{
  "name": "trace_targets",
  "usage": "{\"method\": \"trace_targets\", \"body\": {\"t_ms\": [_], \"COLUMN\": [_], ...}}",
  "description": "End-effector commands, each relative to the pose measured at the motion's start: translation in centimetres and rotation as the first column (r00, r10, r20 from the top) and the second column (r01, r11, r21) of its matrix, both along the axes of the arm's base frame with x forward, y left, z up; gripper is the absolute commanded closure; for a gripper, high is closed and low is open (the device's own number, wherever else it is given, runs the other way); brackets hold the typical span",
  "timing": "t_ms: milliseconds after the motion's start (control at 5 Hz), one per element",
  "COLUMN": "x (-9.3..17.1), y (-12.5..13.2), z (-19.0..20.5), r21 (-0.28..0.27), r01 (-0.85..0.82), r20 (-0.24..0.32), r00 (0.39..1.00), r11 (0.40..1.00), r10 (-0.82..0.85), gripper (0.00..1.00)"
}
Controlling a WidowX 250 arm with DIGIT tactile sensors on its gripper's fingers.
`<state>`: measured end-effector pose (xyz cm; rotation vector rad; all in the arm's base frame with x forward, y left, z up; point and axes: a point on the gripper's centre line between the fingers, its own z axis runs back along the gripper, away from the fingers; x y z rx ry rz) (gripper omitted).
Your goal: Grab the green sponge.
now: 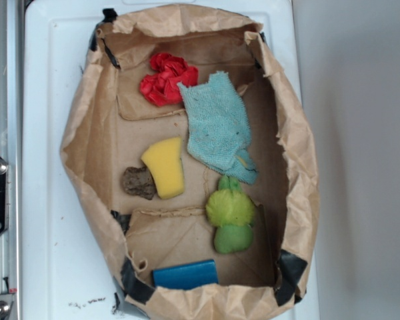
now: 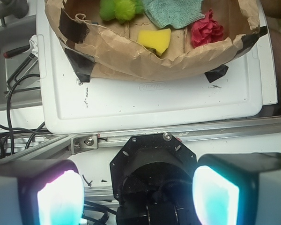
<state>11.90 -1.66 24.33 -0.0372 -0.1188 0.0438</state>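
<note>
End effector: the end effector [image 2: 138, 197] shows only in the wrist view, its two glowing pads [image 2: 60, 199] wide apart at the bottom corners with nothing between them, so it is released and empty.
Arm pose: camera and fingers sit back from the crumpled brown paper bag [image 1: 87, 127], outside its near wall, over a silver metal rail [image 2: 178, 133]; no contact with anything in the bag. In the exterior view the arm is out of sight.
Green sponge: the soft lumpy green sponge [image 1: 231, 217] [image 2: 118, 9], a fuzzy lime part joined to a smoother mid-green rounded part, lies on the floor of the bag, toward one long wall and nearer the taped end.
Yellow sponge: a yellow wedge-shaped sponge [image 1: 165, 167] [image 2: 154, 40] lies near the middle of the bag floor, touching a small brown rough lump [image 1: 138, 182].
Cloth: a pale teal woven cloth [image 1: 219, 127] [image 2: 173, 11] is spread on the bag floor; its lower corner reaches the top of the green sponge.
Red piece: a crumpled red wad [image 1: 167, 79] [image 2: 207, 29] lies at the bag's far end, just beside the cloth.
Blue piece: a flat blue rectangular block [image 1: 185, 274] rests against the end wall, near the green sponge.
Tape: black tape strips [image 1: 135, 280] hold the bag's corners.
Surface: the bag stands on a white moulded tray-like bench [image 2: 154, 103].
Room: loose black cables [image 2: 9, 122] hang beside the bench; a grey wall [image 1: 360, 133] lies to the other side.
</note>
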Motion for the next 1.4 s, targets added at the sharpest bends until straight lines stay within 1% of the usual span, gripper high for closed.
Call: {"method": "trace_targets", "body": {"t_ms": [0, 200, 400, 600, 800, 1000, 1200], "x": [0.0, 3.9, 6.8, 9.2, 11.6, 14.0, 16.1], "y": [0.0, -0.6, -0.7, -0.1, 1.2, 2.5, 3.4], "z": [0.0, -1.6, -2.7, -3.2, -4.4, -6.2, -7.9], "r21": [0.0, 0.022, 0.044, 0.033, -0.026, -0.072, 0.014], "r01": [0.0, -0.005, -0.019, -0.024, 0.048, 0.152, 0.22], "r20": [0.0, 0.053, 0.111, 0.13, 0.106, 0.079, 0.051], "r00": [1.0, 0.999, 0.994, 0.991, 0.993, 0.986, 0.974], "r11": [1.0, 1.0, 0.999, 0.999, 0.999, 0.986, 0.975], "r10": [0.0, 0.004, 0.014, 0.019, -0.045, -0.146, -0.22], "gripper": [0.0, 0.0, 0.0, 0.0, 0.0, 0.0, 0.0]}}
